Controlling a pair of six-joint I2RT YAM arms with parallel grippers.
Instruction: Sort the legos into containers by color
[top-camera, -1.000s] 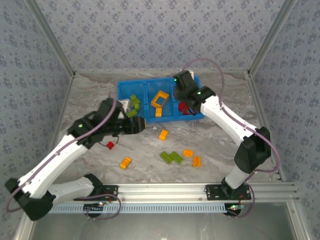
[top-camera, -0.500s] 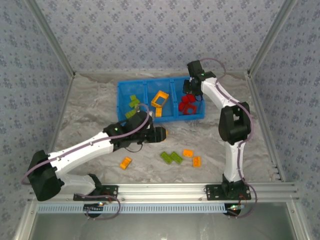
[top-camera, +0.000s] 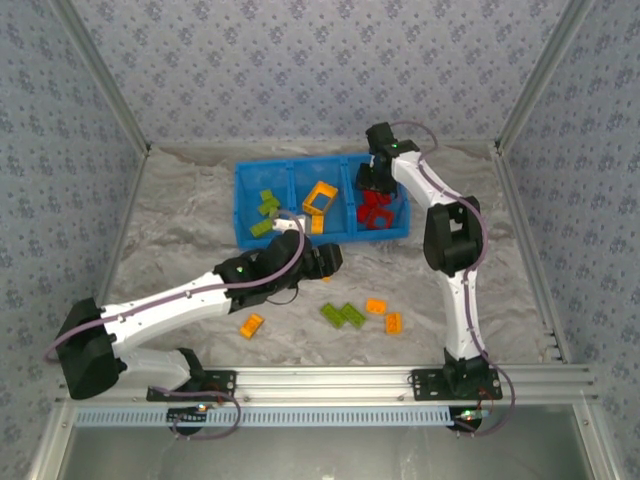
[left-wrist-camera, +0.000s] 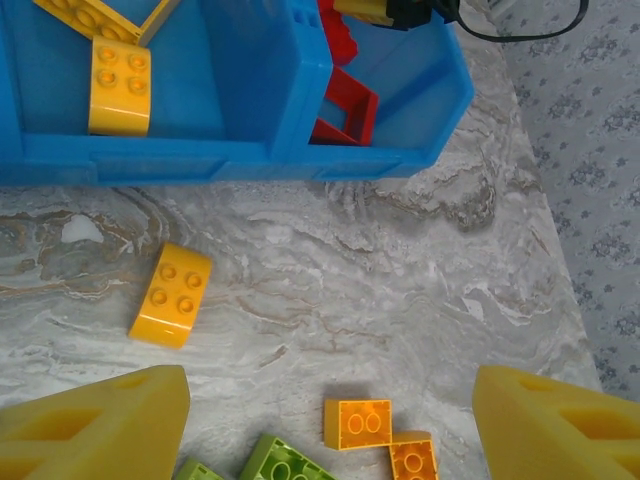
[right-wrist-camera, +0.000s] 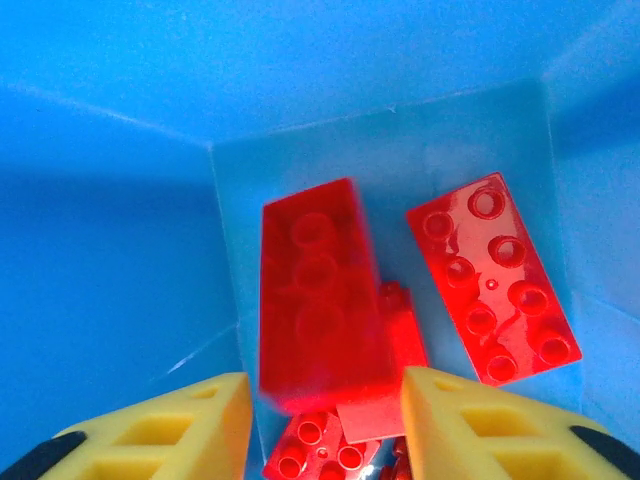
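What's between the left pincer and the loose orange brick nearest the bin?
Nothing: in the left wrist view, bare marble table separates the left pincer from that orange brick.

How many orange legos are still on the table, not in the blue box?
4. First orange lego lies near the blue bin; second and third sit beside the green legos; fourth lies alone, further left. Others may hide under the arms.

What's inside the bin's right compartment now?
Red legos: a long brick, an eight-stud brick, smaller pieces underneath. The long brick and right gripper cover the rest of the pile.
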